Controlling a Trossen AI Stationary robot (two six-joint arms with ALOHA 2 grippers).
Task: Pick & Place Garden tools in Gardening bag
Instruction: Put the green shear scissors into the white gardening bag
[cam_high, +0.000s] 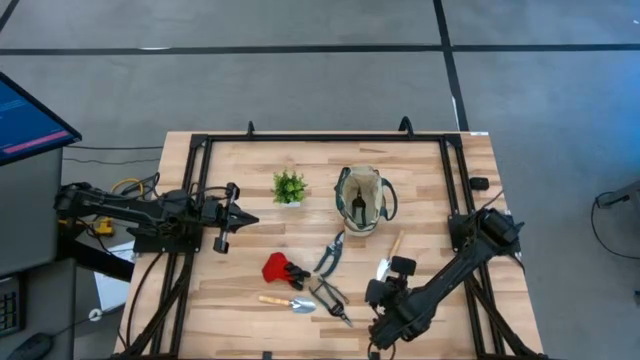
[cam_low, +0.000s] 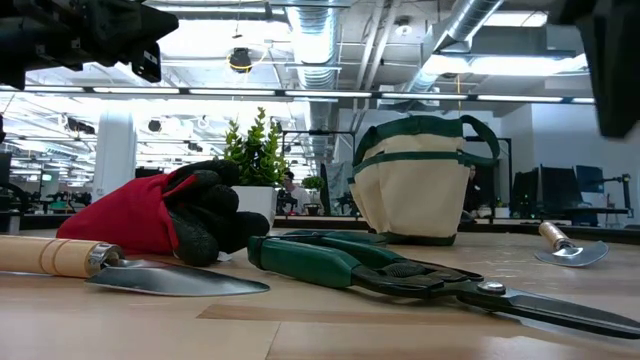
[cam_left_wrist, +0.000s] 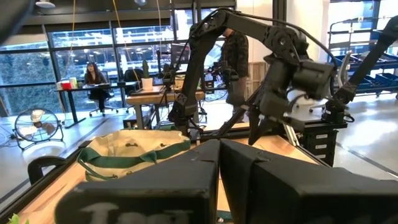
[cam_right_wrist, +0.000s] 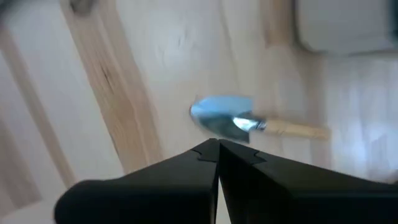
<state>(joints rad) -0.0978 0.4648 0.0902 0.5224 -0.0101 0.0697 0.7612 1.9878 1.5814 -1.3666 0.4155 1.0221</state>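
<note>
1. Garden tools lie spread over the near half of the counter (cam_high: 420, 160), with another already in the bag: a trowel (cam_high: 287, 302) at the front edge, a red-and-black glove (cam_high: 283, 268) just behind it, green-handled shears (cam_high: 328, 254) and grey pruners (cam_high: 331, 300) in the middle, and a second trowel (cam_high: 388, 257) off to the right
2. The bag (cam_high: 362, 199) stands upright behind them with its mouth open to the top, probably so tools can be dropped straight in; a potted plant (cam_high: 289, 187) sits to its left
3. The right gripper (cam_high: 395, 268) hangs over the second trowel with its jaws pressed together and holding nothing; its wrist camera looks down on the blade (cam_right_wrist: 219, 117) just past the fingertips, so this looks like the tool being lined up
4. The left gripper (cam_high: 248, 218) waits at the left side, also closed and empty, pointing towards the plant and well apart from every tool
</note>
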